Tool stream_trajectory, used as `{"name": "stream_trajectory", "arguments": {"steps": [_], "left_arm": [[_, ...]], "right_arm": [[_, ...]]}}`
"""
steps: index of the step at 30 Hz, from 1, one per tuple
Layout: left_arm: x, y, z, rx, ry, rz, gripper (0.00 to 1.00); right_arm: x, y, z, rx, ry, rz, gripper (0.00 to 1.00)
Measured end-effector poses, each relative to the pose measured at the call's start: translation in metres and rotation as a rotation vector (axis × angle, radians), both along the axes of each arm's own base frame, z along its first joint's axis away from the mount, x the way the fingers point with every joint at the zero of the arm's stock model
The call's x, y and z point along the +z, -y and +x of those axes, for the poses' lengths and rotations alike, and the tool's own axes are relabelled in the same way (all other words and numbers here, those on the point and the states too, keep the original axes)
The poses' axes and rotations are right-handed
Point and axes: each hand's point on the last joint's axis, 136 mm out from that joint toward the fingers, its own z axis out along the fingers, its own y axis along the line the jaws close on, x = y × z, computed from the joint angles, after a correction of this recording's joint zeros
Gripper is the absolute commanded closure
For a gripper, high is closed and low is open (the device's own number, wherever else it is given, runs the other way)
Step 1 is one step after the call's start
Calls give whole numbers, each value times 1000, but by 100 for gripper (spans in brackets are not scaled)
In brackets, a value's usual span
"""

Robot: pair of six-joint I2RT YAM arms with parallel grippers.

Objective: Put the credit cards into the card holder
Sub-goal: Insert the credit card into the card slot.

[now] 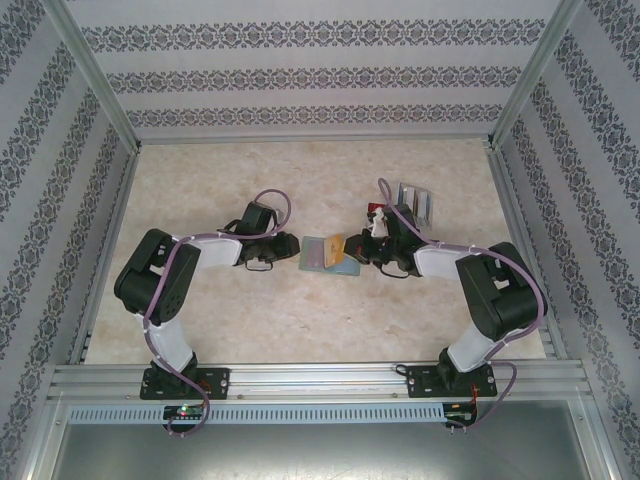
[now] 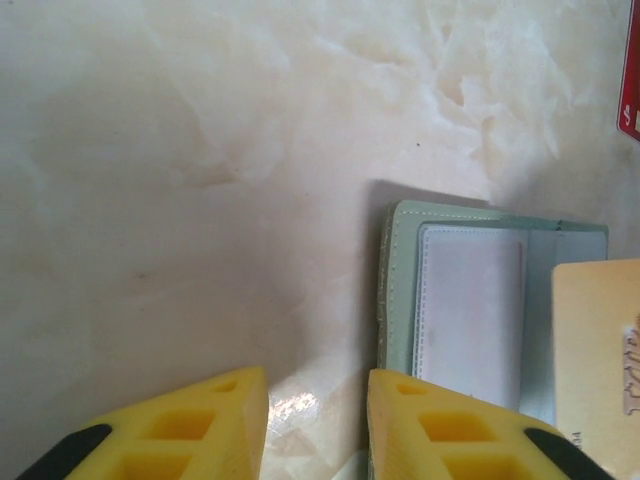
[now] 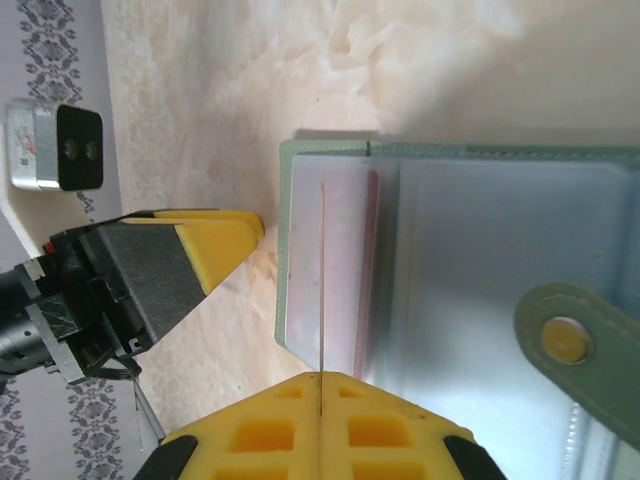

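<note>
1. Mid-task on the marbled cream table (image 1: 300, 330): the flat grey-green two-leaf card holder (image 1: 316, 256) lies open between the two arms, clear pockets up. No card is plainly seated in it. A pinkish tint behind one sleeve may be a card, but that cannot be told.
2. The right gripper (image 3: 320, 385) is clenched on what appears to be the thin yellow-gold plastic card (image 2: 596, 340). From its own wrist the card shows edge-on, a fine line over the pocket of the leaf nearest the left arm. Whether its edge is in the slot cannot be told.
3. The left gripper (image 2: 317, 388) is released, with bare table between its jaws. One yellow finger overlaps the holder's outer edge, apparently to steady it.
4. Left to do, on this reading: seat this card, then fetch the rest. A red card (image 2: 630, 100) lies beyond the holder, and more seem to stand in the clear slotted stand (image 1: 415, 203) near the right arm.
5. The holder's long axis runs from arm to arm, its snap strap (image 3: 562, 335) toward the right arm. The held card's long axis runs front to back.
</note>
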Motion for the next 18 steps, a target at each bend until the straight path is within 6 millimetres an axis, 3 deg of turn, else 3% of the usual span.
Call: {"name": "stream_trajectory", "arguments": {"steps": [14, 18], "left_arm": [[-1, 2, 0, -9, -14, -17, 72], [-2, 2, 0, -11, -21, -17, 74]], "right_arm": [[-27, 1, -3, 14, -60, 7, 100], [-26, 0, -3, 19, -53, 16, 100]]}}
